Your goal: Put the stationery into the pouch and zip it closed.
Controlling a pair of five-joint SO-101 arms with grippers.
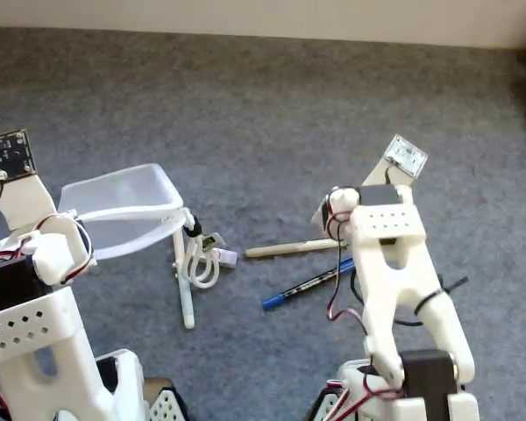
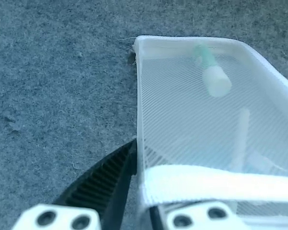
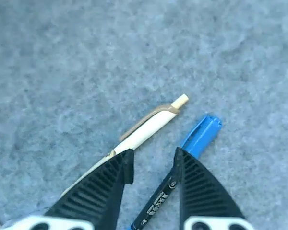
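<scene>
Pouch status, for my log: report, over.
Left gripper shut on pouch edge. Right gripper, jaws open, above white pen and blue pen. Both pens outside pouch.

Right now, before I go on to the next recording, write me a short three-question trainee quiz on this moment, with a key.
1. True or false: the right pincer is shut on the blue pen.
2. Which thing lies beside the blue pen? A) cream pen B) scissors C) ruler
3. Fill in the blank: the left pincer holds the edge of the ____.

Key:
1. False. Its jaws stand open above the blue pen.
2. A.
3. pouch.
</scene>
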